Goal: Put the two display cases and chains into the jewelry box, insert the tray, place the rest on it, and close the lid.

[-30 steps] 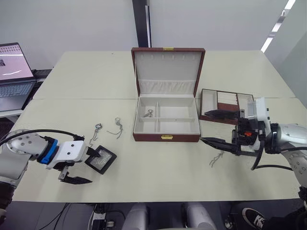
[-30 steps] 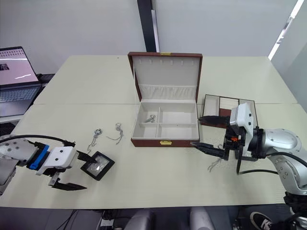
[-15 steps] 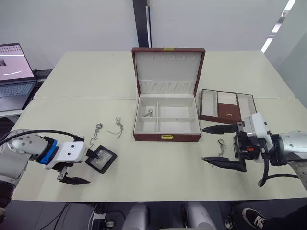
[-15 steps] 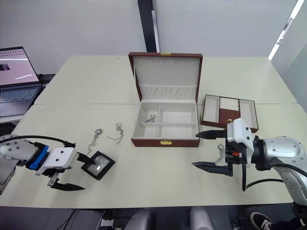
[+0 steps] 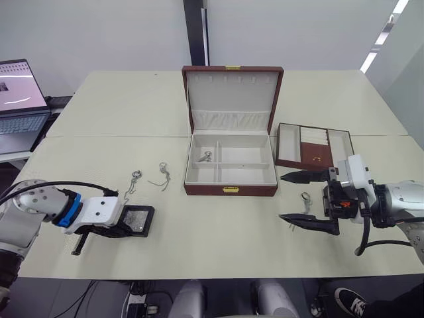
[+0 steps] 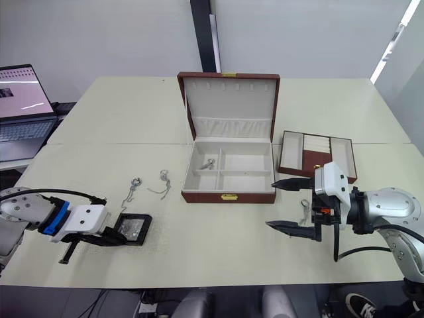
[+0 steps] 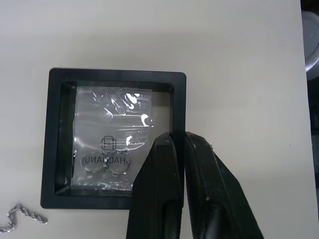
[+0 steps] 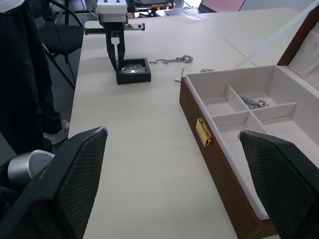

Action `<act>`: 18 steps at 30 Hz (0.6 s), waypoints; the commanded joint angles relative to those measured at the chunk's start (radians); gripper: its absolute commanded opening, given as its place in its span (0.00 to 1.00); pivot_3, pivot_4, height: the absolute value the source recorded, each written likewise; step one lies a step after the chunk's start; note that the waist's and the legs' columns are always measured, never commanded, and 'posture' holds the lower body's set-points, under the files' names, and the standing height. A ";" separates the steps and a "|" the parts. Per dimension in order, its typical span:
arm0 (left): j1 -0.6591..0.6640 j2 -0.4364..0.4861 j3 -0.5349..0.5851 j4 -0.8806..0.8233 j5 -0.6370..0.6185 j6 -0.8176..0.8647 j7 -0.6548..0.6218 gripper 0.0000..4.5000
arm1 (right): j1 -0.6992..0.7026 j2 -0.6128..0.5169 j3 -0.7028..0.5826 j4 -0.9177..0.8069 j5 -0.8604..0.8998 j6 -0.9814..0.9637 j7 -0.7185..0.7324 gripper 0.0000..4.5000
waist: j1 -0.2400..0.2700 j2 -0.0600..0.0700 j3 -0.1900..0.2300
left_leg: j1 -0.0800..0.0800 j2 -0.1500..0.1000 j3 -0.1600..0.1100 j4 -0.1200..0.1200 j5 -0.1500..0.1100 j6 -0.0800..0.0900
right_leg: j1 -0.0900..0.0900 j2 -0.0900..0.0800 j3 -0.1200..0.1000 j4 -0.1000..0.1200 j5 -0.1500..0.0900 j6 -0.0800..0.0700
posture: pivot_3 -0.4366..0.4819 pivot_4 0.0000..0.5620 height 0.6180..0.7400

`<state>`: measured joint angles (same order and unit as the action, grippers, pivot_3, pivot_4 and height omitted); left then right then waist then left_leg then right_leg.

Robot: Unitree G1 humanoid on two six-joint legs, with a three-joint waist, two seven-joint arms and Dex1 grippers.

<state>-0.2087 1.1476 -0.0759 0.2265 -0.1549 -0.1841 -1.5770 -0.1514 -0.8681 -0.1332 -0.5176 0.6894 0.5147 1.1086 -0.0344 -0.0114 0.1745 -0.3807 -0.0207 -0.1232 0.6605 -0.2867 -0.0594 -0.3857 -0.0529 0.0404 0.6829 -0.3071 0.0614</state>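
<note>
A black-framed display case [image 5: 137, 220] lies flat on the table at the near left. My left gripper [image 7: 179, 137] points down at it, shut, with its fingers pinching one side of the frame. Two chains [image 5: 134, 177] [image 5: 162, 176] lie just beyond it. The jewelry box [image 5: 230, 189] stands mid-table with its lid [image 5: 232, 93] upright, and another chain [image 5: 207, 157] rests in its rear left compartment. The tray [image 5: 311, 156] sits to the right of the box. My right gripper [image 5: 281, 197] is wide open, with a chain [image 5: 305, 198] on the table between its fingers.
A laptop [image 5: 20, 99] stands open on a side table at the far left. The table's front edge runs close behind both grippers. Bare tabletop lies between the display case and the box front.
My left gripper has shut, and the display case has turned on the table from askew to nearly square. My right gripper first drew back from the tray, uncovering a chain, then stayed nearly still.
</note>
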 commanded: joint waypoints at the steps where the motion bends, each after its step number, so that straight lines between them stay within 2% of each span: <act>1: 0.001 -0.002 0.006 -0.014 0.001 0.005 0.008 0.00 | -0.009 0.001 -0.014 -0.012 0.007 -0.018 0.000 1.00 | 0.000 0.000 0.000 | 0.000 0.000 0.000 0.000 0.000 0.000 | 0.000 0.000 0.000 0.000 0.000 0.000 | 0.48 0.27 1.00; 12: -0.019 0.015 0.039 -0.074 -0.043 0.103 0.018 0.00 | -0.021 0.009 -0.024 -0.001 0.017 -0.015 -0.003 1.00 | 0.000 0.000 0.000 | 0.000 0.000 0.000 0.000 0.000 0.000 | 0.000 0.000 0.000 0.000 0.000 0.000 | 0.48 0.27 1.00; 18: -0.099 0.058 0.102 -0.224 -0.162 0.359 0.021 0.00 | -0.014 0.008 -0.042 0.003 0.021 -0.012 -0.009 1.00 | 0.000 -0.001 0.001 | -0.001 0.000 -0.001 0.001 0.000 0.000 | 0.000 0.000 -0.001 0.000 0.000 0.000 | 0.48 0.27 1.00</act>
<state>-0.2845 1.1744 -0.0278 0.0634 -0.2678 0.0996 -1.5594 -0.1654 -0.8592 -0.1381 -0.5037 0.6904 0.5123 1.1064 -0.0340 -0.0123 0.1750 -0.3815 -0.0207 -0.1238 0.6612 -0.2867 -0.0594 -0.3855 -0.0528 0.0397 0.6827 -0.3071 0.0615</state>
